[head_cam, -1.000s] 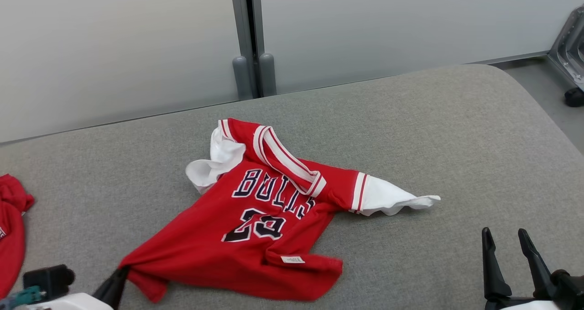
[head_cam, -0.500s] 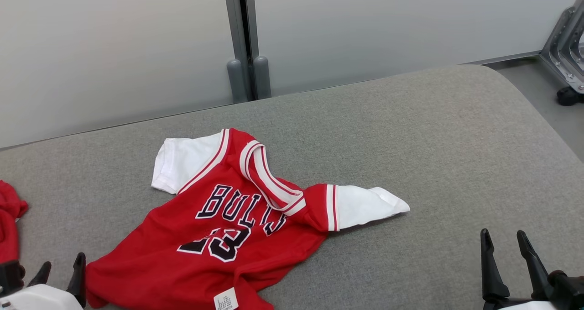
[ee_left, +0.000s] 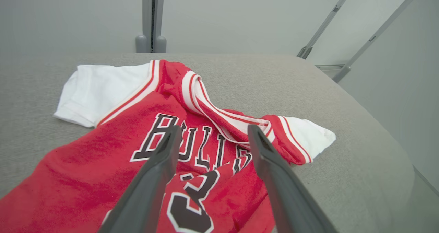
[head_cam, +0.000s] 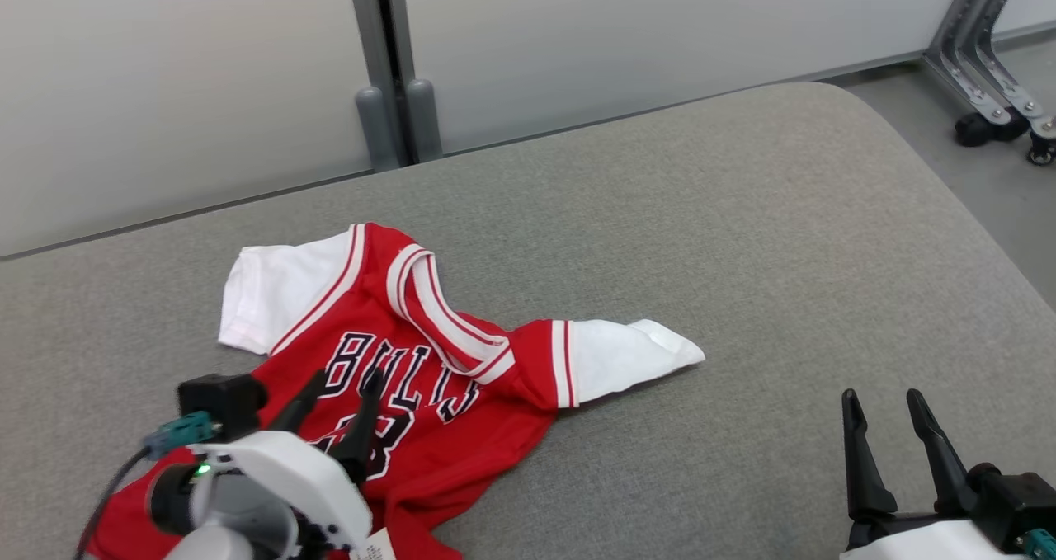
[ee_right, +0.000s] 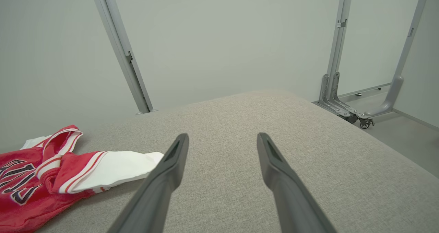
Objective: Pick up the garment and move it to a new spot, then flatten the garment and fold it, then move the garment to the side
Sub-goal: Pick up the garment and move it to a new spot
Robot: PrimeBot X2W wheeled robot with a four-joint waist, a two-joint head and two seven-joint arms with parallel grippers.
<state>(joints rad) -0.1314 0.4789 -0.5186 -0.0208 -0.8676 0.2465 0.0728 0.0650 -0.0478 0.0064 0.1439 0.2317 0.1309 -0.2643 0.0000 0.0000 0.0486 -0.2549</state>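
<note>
Jaws spread wide, empty; left above jersey [ee_left: 85,164].

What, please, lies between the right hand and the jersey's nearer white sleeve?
Only bare grey upholstery: the head view shows an open stretch from the right hand to the white sleeve of the red Bulls jersey, with nothing on it.

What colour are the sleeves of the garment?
The sleeves are white, on a red garment; the left wrist view shows them best.
</note>
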